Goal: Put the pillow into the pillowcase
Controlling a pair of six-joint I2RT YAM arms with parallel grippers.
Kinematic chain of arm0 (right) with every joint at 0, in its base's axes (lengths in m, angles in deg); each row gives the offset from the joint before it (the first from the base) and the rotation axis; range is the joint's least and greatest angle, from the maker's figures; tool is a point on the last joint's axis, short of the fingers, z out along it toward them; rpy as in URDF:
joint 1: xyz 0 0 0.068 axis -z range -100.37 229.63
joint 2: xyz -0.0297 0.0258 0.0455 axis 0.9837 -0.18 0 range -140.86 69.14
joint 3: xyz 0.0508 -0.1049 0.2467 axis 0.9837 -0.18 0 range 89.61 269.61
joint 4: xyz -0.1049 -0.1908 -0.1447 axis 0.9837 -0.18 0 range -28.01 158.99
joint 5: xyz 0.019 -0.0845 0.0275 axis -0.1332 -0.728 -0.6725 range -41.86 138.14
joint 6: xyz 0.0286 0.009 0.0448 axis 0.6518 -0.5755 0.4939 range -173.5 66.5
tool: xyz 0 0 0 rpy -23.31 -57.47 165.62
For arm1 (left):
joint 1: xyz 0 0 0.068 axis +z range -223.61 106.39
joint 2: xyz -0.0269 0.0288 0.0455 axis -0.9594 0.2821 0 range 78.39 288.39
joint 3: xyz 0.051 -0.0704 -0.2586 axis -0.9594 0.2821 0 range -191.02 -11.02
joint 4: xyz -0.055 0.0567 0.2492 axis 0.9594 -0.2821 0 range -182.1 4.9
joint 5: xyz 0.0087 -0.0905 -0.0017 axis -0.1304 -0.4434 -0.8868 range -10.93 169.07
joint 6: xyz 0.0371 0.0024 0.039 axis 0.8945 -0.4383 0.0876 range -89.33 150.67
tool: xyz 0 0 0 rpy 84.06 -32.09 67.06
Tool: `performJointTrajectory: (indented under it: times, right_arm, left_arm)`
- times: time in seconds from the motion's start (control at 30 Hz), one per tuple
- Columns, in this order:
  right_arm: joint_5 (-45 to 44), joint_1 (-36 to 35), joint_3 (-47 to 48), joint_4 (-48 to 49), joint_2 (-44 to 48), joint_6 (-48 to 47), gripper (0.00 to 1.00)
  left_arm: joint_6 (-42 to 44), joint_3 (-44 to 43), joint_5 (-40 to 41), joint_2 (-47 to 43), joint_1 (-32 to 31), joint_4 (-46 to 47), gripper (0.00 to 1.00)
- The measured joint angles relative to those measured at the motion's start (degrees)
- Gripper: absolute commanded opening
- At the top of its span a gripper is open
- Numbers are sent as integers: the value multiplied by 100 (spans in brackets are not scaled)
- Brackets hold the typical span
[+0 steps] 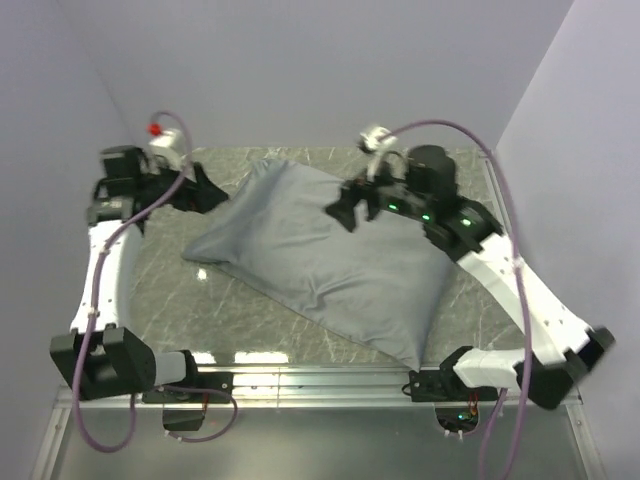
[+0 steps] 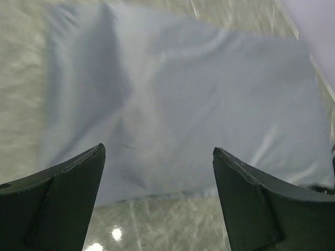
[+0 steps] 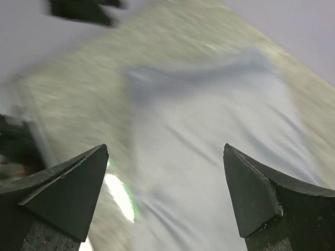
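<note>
As far as the plain blue-grey wrinkled fabric pillowcase (image 1: 320, 255) goes: it lies slantwise across the middle of the top view on the grey-green marbled table (image 1: 160, 290). One corner points to the upper left and another sits at the lower right by the right arm's base.
Pillow: can't spot it in any view. The sack looks plump and filled out to its corners, so my guess is it's already inside, hidden by the fabric.
Left gripper (image 1: 207, 190): upper left of the top view, just off the case's upper-left corner, jaws spread wide with nothing between them. Past its fingers (image 2: 63, 198) the wrist view shows blue cloth, table, a bit of wall and a dark bit of the other gripper.
Right gripper (image 1: 348, 212): hovers over the upper middle of the case, jaws wide too, empty.
Why like this: open jaws clear of the cloth make sense if there's nothing left to tug, I'd say.
Task progress: looks basically done to me, though I can't tell which end is the opening.
Blur: both wrist views are smeared, so fine detail is lost.
</note>
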Motion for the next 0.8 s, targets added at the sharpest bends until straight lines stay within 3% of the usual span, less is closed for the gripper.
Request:
performJointTrajectory:
  times: [0.1,0.2,0.37,0.6,0.8]
  right_arm:
    - [-282,925,-791,-660,581,-595,98]
    - [-586,1659,-1510,-1368,533,-1095,99]
    - [-925,1882,-2260,-2391,-142,-1604,98]
    - [-1419,2190,-2157,-2376,-1429,-1943,97]
    - [-1502,2323,-859,-2546,-2824,-1976,97]
  left_arm:
    - [205,372,382,367,-798,98,87]
    - [254,675,887,852,-1274,354,85]
    - [221,798,1558,1786,-1718,592,82]
    - [-122,1300,2079,2262,-1733,828,82]
    - [-481,1204,2109,2573,-1469,925,82]
